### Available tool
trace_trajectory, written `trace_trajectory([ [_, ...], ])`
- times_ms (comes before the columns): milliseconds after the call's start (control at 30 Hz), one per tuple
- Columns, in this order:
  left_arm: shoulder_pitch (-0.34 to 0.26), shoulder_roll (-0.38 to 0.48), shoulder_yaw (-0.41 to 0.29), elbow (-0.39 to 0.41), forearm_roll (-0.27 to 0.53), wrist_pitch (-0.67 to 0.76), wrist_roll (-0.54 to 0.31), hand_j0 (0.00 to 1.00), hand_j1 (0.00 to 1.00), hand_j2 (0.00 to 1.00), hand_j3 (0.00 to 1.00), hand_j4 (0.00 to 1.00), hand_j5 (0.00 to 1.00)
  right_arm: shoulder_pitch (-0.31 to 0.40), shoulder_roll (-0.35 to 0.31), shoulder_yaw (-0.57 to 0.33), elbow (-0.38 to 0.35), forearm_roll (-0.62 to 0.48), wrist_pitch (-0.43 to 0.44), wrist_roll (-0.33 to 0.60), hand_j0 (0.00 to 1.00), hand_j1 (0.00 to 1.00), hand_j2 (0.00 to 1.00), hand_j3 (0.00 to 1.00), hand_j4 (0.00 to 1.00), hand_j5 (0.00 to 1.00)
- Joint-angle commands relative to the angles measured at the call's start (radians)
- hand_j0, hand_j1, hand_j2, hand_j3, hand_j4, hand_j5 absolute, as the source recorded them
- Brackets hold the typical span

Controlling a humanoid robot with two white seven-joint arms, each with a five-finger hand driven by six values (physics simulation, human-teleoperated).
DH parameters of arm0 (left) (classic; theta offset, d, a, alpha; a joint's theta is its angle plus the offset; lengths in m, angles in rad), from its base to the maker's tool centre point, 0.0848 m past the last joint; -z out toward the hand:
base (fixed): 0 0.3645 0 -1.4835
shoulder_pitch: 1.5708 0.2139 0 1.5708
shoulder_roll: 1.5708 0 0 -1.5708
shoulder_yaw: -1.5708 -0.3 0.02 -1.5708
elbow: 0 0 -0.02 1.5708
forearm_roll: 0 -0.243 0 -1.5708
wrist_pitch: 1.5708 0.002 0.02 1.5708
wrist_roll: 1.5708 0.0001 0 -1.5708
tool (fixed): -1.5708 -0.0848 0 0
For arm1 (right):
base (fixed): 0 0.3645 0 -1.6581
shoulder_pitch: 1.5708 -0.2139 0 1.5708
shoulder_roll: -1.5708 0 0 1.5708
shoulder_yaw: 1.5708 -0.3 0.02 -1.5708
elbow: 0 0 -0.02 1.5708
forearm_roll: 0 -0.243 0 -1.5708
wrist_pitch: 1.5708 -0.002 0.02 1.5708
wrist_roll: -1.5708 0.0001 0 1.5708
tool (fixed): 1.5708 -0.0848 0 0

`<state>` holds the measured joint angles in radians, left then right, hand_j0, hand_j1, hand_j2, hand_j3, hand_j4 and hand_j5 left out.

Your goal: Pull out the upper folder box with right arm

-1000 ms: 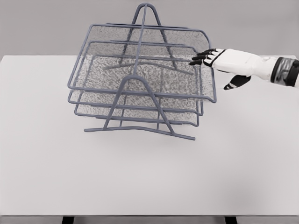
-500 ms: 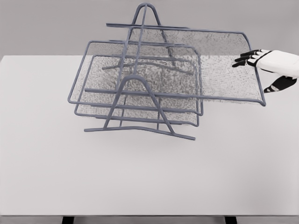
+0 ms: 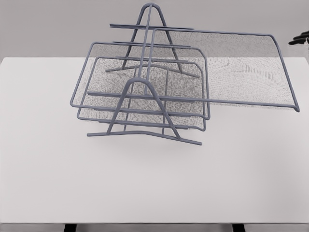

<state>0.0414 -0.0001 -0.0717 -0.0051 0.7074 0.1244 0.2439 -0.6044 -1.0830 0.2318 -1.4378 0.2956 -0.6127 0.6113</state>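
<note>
A grey wire rack with three mesh trays stands on the white table. The upper tray is slid out far to the right; its right rim nearly reaches the picture's edge, while its left end is still inside the frame. The middle tray and the lower tray sit in place. Only a small dark tip of my right hand shows at the right edge, just above and right of the upper tray's far corner, seemingly apart from it. The left arm is out of view.
The rack's base bar lies in front on the table. The table's front edge runs along the bottom, with a plain grey wall behind.
The upper tray has slid further right out of the rack. My right hand has moved right and up with it, from full view to almost off the picture's right edge.
</note>
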Motion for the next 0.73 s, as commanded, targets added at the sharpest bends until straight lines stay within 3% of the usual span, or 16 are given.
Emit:
trace_trajectory([
  [0,0.0,0.0,0.0,0.001,0.0,0.0,0.0,1.0,1.0,1.0,1.0,1.0,1.0,-0.002,-0.077,-0.006,-0.188,-0.148,0.002,0.0,1.0,1.0,1.0,1.0,1.0,1.0],
  [67,0.0,0.0,0.0,0.001,0.0,0.0,0.0,1.0,1.0,1.0,1.0,1.0,1.0,-0.02,-0.072,0.009,-0.237,-0.182,0.002,0.0,1.0,1.0,1.0,1.0,1.0,1.0],
  [167,0.0,0.0,0.0,0.001,-0.002,0.0,0.0,1.0,1.0,1.0,1.0,1.0,1.0,-0.021,0.014,0.049,-0.245,-0.187,0.002,0.0,1.0,1.0,1.0,1.0,1.0,1.0],
  [200,0.046,0.0,0.001,0.014,-0.002,0.003,0.005,1.0,1.0,1.0,1.0,1.0,1.0,-0.021,0.051,0.05,-0.247,-0.187,0.002,0.0,1.0,1.0,1.0,1.0,1.0,1.0],
  [233,0.052,0.0,0.001,0.008,0.0,0.001,0.003,1.0,1.0,1.0,1.0,1.0,1.0,-0.028,0.071,0.052,-0.248,-0.185,0.002,0.0,1.0,1.0,1.0,1.0,1.0,1.0],
  [300,0.028,0.0,0.001,0.001,0.0,0.0,0.003,1.0,1.0,1.0,1.0,1.0,1.0,-0.049,0.087,0.072,-0.25,-0.185,0.002,0.0,1.0,1.0,1.0,1.0,1.0,1.0],
  [333,0.029,0.0,0.001,0.005,0.0,0.001,0.003,1.0,1.0,1.0,1.0,1.0,1.0,-0.08,0.138,0.133,-0.251,-0.185,0.002,0.0,1.0,1.0,1.0,1.0,1.0,1.0],
  [367,0.029,0.0,0.001,0.008,0.0,0.001,0.005,1.0,1.0,1.0,1.0,1.0,1.0,-0.078,0.155,0.138,-0.251,-0.185,0.002,0.0,1.0,1.0,1.0,1.0,1.0,1.0],
  [700,0.028,0.0,0.001,0.004,0.0,0.001,0.006,1.0,1.0,1.0,1.0,1.0,1.0,-0.041,0.146,0.158,-0.251,-0.184,0.002,0.0,1.0,1.0,1.0,1.0,1.0,1.0],
])
